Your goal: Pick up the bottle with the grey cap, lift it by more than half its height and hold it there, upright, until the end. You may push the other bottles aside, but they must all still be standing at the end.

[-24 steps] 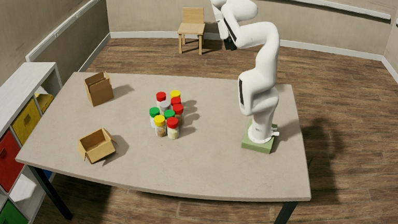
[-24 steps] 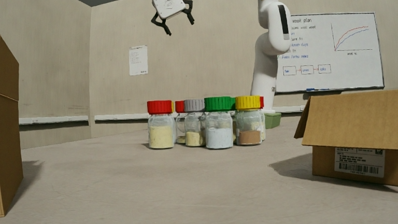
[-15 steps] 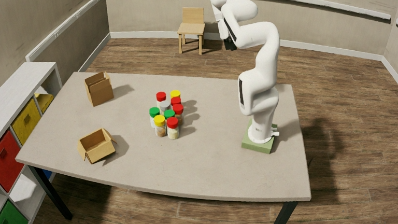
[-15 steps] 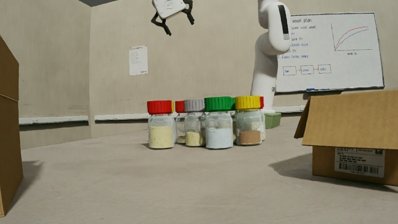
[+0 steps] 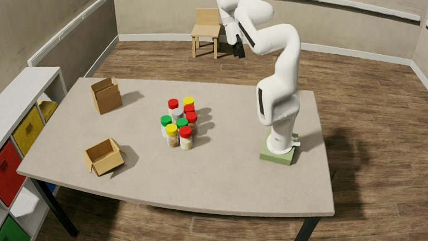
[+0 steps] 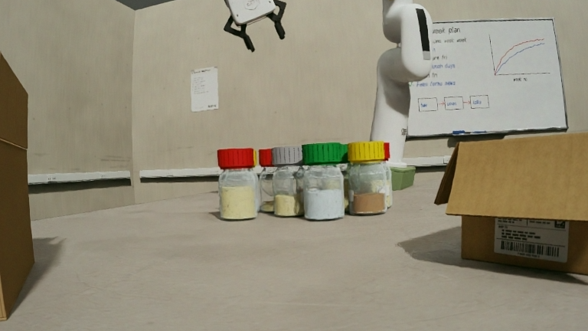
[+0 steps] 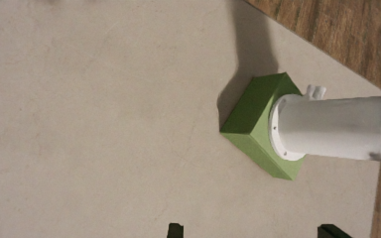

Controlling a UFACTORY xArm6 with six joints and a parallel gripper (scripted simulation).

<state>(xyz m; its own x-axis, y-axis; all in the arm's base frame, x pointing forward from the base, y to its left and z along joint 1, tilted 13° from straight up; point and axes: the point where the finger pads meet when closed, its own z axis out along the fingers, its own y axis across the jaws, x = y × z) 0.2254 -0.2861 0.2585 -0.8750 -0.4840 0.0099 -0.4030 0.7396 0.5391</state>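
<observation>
The bottle with the grey cap stands upright inside a tight cluster of several glass bottles with red, yellow and green caps near the middle of the table. In the exterior view the grey-capped bottle holds pale yellow powder and stands between a red-capped and a green-capped bottle. My gripper is open and empty, high above the table and far above the cluster. In the top view the gripper hangs high up. In the wrist view only the fingertips show; no bottle is in that view.
The arm's green base block stands at the table's right side and also shows in the wrist view. Two open cardboard boxes sit left of the cluster. A shelf with coloured bins stands by the left edge.
</observation>
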